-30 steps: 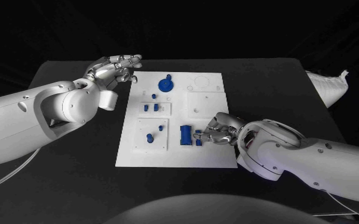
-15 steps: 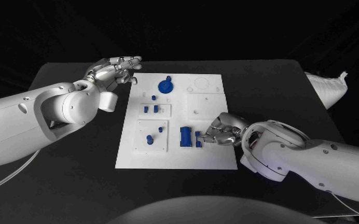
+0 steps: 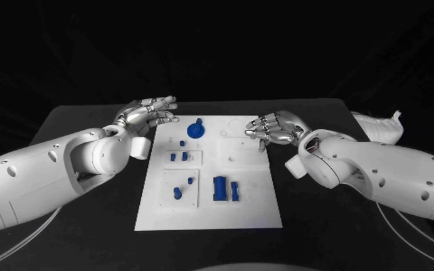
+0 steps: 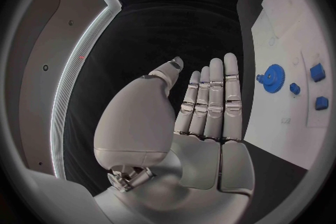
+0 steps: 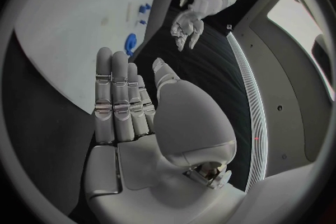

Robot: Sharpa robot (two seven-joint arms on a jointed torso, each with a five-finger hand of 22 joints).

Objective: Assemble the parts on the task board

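Note:
The white task board (image 3: 249,211) lies in the middle of the black table. On it are a blue gear (image 3: 195,130) near the far edge, three small blue pieces (image 3: 180,156), two blue pegs (image 3: 184,186), and a long blue block (image 3: 220,188) with a thin blue piece (image 3: 235,191) beside it. My left hand (image 3: 152,111) hovers at the board's far left corner, fingers straight and holding nothing (image 4: 206,106). My right hand (image 3: 274,128) hovers over the board's far right edge, also holding nothing (image 5: 126,106). The gear (image 4: 271,74) shows beside the left hand's fingers.
A white crumpled object (image 3: 380,123) lies at the table's right edge. Bare black table (image 3: 90,221) flanks the board on both sides.
My right hand has left the blue block near the board's front and moved to the far right edge, holding nothing. The left hand stays at the far left corner. The camera view has shifted.

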